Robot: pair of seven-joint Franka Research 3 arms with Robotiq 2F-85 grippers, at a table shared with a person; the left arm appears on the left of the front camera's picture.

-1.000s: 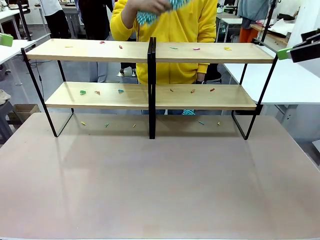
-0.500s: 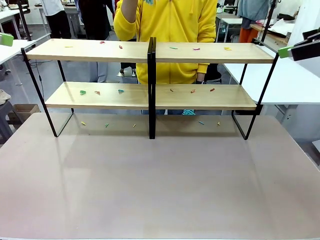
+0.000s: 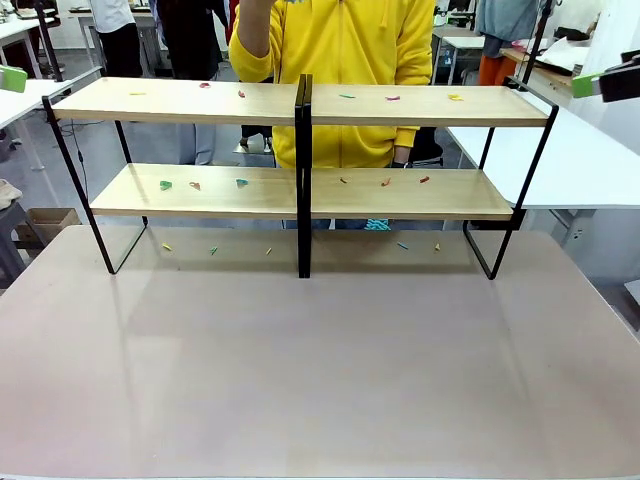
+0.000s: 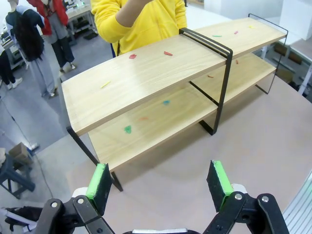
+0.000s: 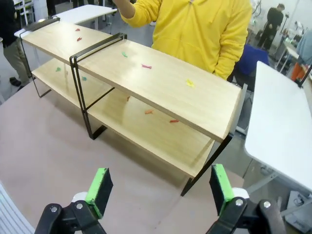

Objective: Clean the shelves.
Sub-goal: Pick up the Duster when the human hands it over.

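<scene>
My left pincer [image 4: 158,183] hangs up off the left end of the shelves [image 3: 150,105], its green pads spread wide with nothing between them. The shelves stand on the far half of the table [image 3: 320,380], running nearly from its left edge to its right. A person [image 3: 345,50] in a yellow top is just behind them.

I judge the shelves stiff and not very heavy — wood boards on thin black metal. They look too wide for one pincer to shift without twisting. If they need steadying, the centre post [image 3: 303,170] looks the best place to take hold: it is narrow enough to close on, where the boards are broad and smooth.

The boards carry the mess, small coloured scraps [image 3: 241,183]:
- **Left of the post:** the top board [image 3: 90,100] has a yellow scrap and two red ones. The lower board [image 3: 140,195] has a green, an orange and a teal one.
- **Right of the post:** the top board has a green, a pink and a yellow one. The lower board has three small reddish ones.
- **Underneath:** more lie on the table under the lower board, on both sides.

The scraps look tiny, flat and light — hard to pinch and easy to flick away. I think sweeping would suit them better than picking.

My right pincer [image 5: 160,187] is likewise spread open and empty, up off the right end of the shelves.
</scene>
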